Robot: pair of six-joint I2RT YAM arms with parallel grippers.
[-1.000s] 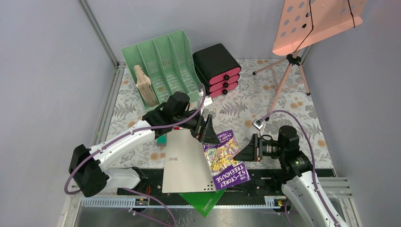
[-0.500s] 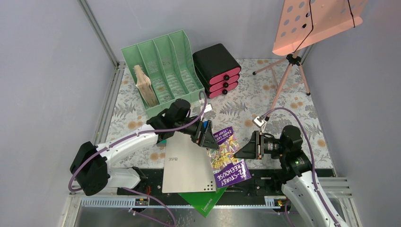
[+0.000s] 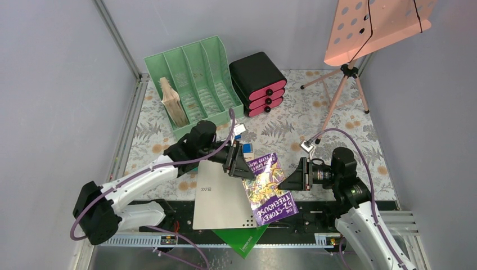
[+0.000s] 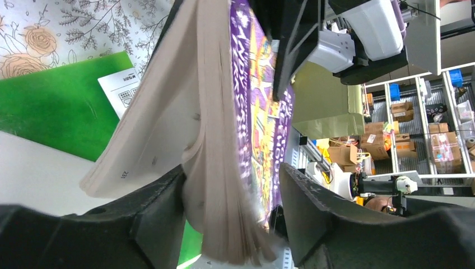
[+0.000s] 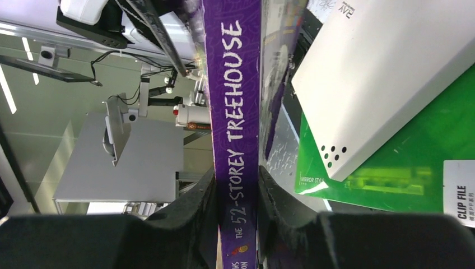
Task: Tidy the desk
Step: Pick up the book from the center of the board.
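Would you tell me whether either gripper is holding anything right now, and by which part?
Only the right gripper holds the purple 52-Storey Treehouse book: the left gripper is still open around its pages and the right gripper grips its spine.

Pale grey-blue walls [image 3: 56, 84], pink perforated stand [image 3: 382, 22] on a tripod [image 3: 341, 93], racked cardboard boxes [image 4: 404, 110] beyond.

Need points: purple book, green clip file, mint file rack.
purple book [image 3: 274, 197]: top external view, on its front cover.
green clip file [image 3: 242, 239]: top external view, on the corner sticking out at the near edge.
mint file rack [image 3: 196, 84]: top external view, on its middle slots.
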